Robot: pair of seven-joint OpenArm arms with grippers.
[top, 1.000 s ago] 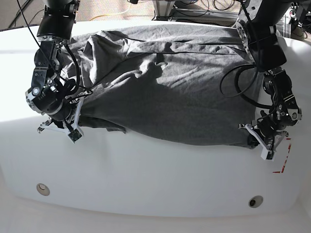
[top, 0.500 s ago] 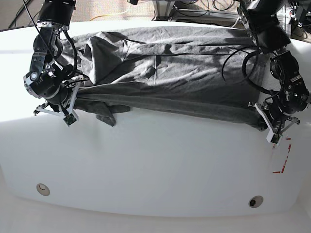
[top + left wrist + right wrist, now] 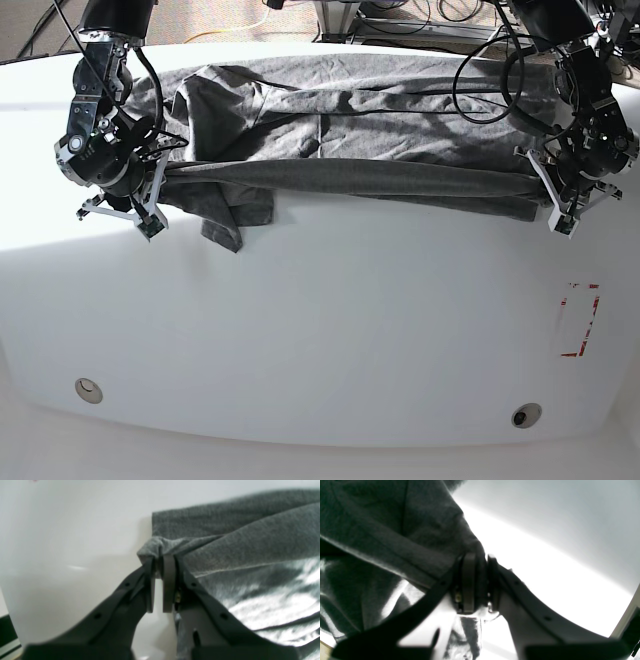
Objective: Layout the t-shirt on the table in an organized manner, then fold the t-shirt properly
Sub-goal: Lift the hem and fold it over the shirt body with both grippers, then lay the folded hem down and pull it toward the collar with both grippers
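The dark grey t-shirt (image 3: 380,110) lies across the back half of the white table (image 3: 350,330). Its near edge is pulled taut into a raised band between both grippers. At the right of the base view my left gripper (image 3: 543,190) is shut on one corner of the cloth. The left wrist view shows that gripper (image 3: 161,562) pinching a bunched corner of the t-shirt (image 3: 250,542) above the table (image 3: 62,530). At the left my right gripper (image 3: 160,188) is shut on the other corner. A loose flap hangs below it. In the right wrist view this gripper (image 3: 480,560) clamps the t-shirt (image 3: 382,530).
A red-tape rectangle mark (image 3: 580,320) sits on the table at the front right. Two round grommet holes (image 3: 88,389) (image 3: 526,414) lie near the front edge. Cables and equipment stand beyond the table's back edge.
Both grippers have carried the shirt's near edge up and toward the back of the table. The cloth now covers less of the table, and the red mark stands apart from the left gripper.
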